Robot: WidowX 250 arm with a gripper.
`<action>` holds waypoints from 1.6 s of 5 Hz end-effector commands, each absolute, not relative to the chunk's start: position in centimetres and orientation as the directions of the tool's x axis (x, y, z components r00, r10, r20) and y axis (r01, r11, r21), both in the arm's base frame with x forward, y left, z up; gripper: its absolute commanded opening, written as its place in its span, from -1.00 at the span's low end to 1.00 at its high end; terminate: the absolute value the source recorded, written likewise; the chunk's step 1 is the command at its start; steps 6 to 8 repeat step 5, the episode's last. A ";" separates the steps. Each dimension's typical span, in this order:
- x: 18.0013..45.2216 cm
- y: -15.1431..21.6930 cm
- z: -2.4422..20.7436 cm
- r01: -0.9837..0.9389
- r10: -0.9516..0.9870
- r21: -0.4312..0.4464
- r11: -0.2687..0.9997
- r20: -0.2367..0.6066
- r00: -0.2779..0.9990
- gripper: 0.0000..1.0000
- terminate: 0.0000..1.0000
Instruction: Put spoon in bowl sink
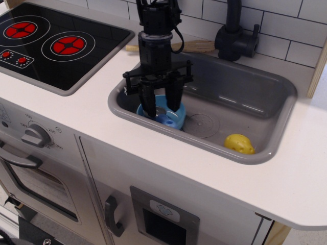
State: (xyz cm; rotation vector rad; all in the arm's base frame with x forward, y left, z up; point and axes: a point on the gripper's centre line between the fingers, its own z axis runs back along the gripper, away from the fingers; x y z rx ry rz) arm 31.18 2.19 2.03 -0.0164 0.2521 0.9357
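Note:
The light-blue bowl [178, 113] stands at the left end of the grey sink [250, 92]. The spoon [166, 120] shows mostly as its bright-blue handle, lying inside the bowl near its front rim; its grey head is partly hidden. My gripper [162, 109] hangs straight down over the bowl with its black fingers [149, 105] spread apart on either side of the spoon. The fingers do not seem to touch the spoon, which rests below them.
A yellow lump [239, 144] lies at the sink's front right. A round drain mark [203, 125] is beside the bowl. A black faucet [235, 37] and a long wooden utensil [202, 47] are behind the sink. A black stovetop [46, 43] is to the left.

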 end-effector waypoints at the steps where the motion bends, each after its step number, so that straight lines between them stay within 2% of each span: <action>1: 31.9 3.0 4.3 -0.769 0.765 0.043 0.638 -0.152 0.626 1.00 -1.00; 2: 32.1 3.3 6.1 -0.775 0.774 0.012 0.632 -0.050 0.631 1.00 -1.00; 3: 32.3 3.6 8.3 -0.792 0.783 -0.037 0.610 0.183 0.595 1.00 -1.00; 4: 32.3 3.6 8.3 -0.792 0.783 -0.037 0.610 0.183 0.595 1.00 -1.00; 5: 32.3 3.6 8.3 -0.792 0.783 -0.037 0.610 0.183 0.595 1.00 1.00; 8: 32.3 3.6 8.3 -0.792 0.783 -0.037 0.610 0.183 0.595 1.00 1.00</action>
